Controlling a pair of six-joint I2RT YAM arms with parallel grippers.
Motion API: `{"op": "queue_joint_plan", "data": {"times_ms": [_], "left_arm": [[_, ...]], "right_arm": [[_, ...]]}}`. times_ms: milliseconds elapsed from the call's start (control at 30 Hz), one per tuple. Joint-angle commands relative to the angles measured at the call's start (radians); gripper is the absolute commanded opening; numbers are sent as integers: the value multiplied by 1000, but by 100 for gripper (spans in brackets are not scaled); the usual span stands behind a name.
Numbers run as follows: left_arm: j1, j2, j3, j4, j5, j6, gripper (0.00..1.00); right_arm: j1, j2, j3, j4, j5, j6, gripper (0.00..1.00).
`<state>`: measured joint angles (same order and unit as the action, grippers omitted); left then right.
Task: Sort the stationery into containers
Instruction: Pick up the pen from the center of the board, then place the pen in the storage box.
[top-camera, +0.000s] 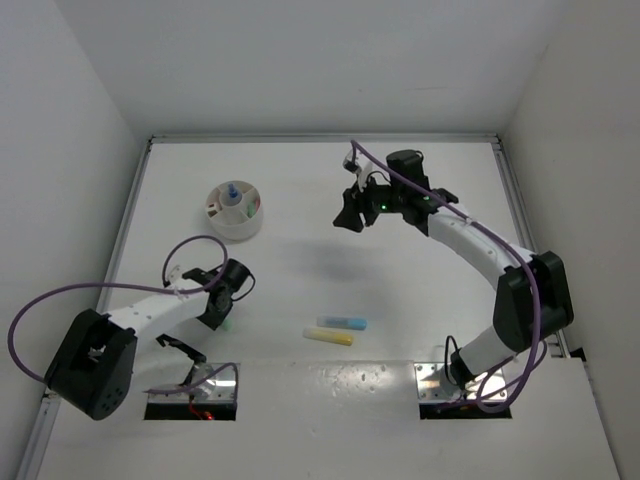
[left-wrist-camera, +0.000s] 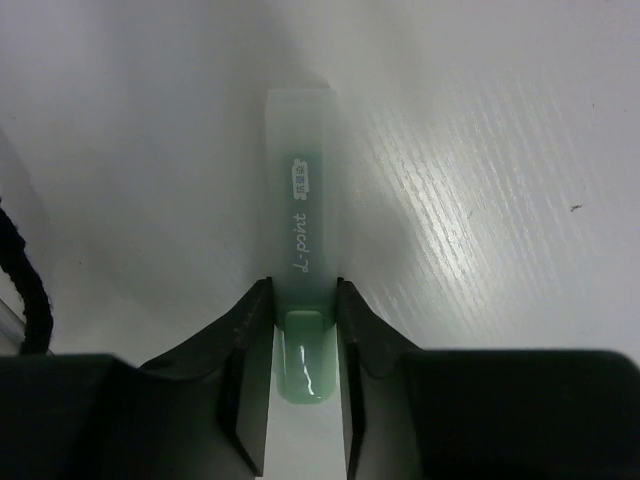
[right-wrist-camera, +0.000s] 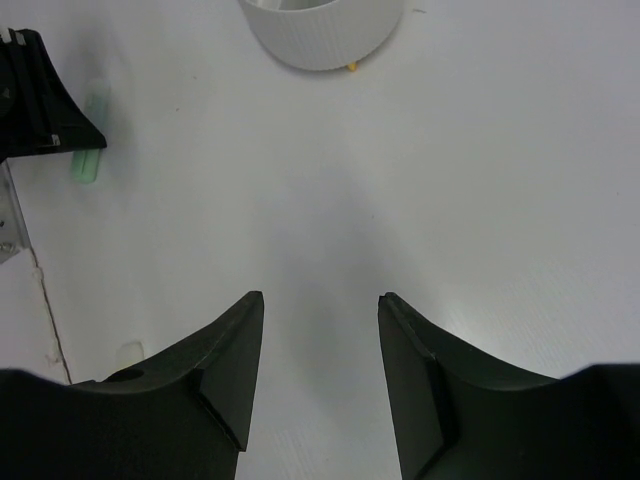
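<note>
A white table (top-camera: 400, 280) is seen from above, with two robot arms bolted at its near edge. The left gripper (left-wrist-camera: 303, 290) is low at the near left, its two black fingers (left-wrist-camera: 250, 330) pressed against both sides of a mint marker (left-wrist-camera: 302, 190), narrowly apart and gripping its cap end. The marker lies flat on the table and points away from the gripper. The right gripper (right-wrist-camera: 321, 296) hovers over the far middle of the table with its jaws about half apart and only bare table between them. A round white dish (top-camera: 240, 232) sits at the far left, beyond the left gripper, with a blue-capped tube (top-camera: 231, 192) standing inside. A light blue marker (top-camera: 342, 322) and a yellow marker (top-camera: 329, 337) lie side by side near the middle.
</note>
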<state>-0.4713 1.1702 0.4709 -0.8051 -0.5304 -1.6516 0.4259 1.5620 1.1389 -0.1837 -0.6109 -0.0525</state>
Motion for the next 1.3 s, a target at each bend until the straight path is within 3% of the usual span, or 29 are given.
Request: {"op": "queue_joint_plan", "data": {"times_ms": [0,200,267,300,333,367,400,433,500,600,667,800,933,1067,1267], "left_arm": [[22,23,-25,80,66,30,23],[22,-32,75,57,75,133,3],[22,-96,155,44,60,267,0],[22,-112,252,59,44,336,0],[22,-112,308,60,31,398,0],[22,-121,365,82,30,470,0],[22,-121,462,83,-8,639,0],[22,-106,504,83,-41,686,0],[22,-96,558,150,-78,857,0],[31,-96,569,286,-147,1001,0],[43,-49,580,302,-221,1001,0],[62,49,607,302,-364,867,0],[88,146,661,302,-365,787,0],[88,272,715,293,-460,736,0],[88,373,716,293,-519,541,0]], "right_arm": [[-15,-33,-5,50,-49,20,50],[-44,-42,-24,59,-69,39,50],[-44,-42,-24,49,-78,39,50],[-44,-31,-24,32,-93,25,46],[-53,-20,-12,-2,-105,10,31],[-53,-20,-11,-20,-115,-4,21],[-53,-5,1,-40,-134,-18,10],[-53,15,15,-60,-135,-52,0],[-53,26,38,-117,-144,-82,0],[-53,50,47,-135,-110,-95,0],[-62,50,47,-135,-98,-104,0],[-62,50,38,-126,-87,-104,0],[-62,59,38,-126,-87,-104,0],[-72,69,38,-126,-98,-104,0],[-72,69,38,-126,-107,-104,0]]}}
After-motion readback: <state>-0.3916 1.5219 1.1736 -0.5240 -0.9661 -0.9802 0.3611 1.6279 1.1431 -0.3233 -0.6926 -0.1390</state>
